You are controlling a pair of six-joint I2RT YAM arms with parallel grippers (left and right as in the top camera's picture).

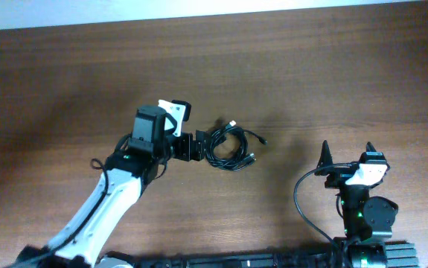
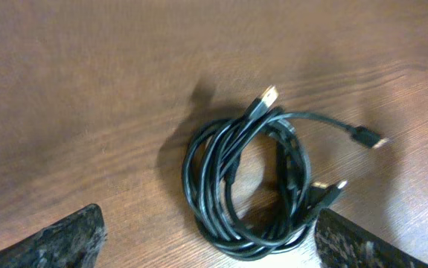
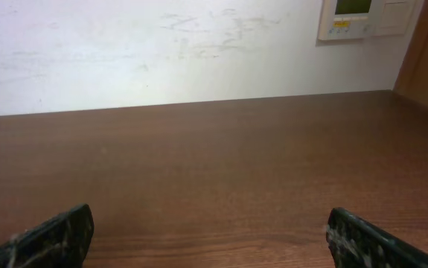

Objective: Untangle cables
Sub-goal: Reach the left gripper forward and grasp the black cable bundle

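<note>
Currently, the cables (image 1: 232,147) lie as one coiled bundle near the centre of the counter (image 1: 50,74). The left claw (image 1: 197,146) is spread wide and holds nothing, with the coil's near rim still below and beyond its fingers. The bundle's long axis runs from that claw toward the right edge. The right claw (image 1: 347,158) is also open and empty, well apart near the right front corner. The left arm is nearer.
</note>
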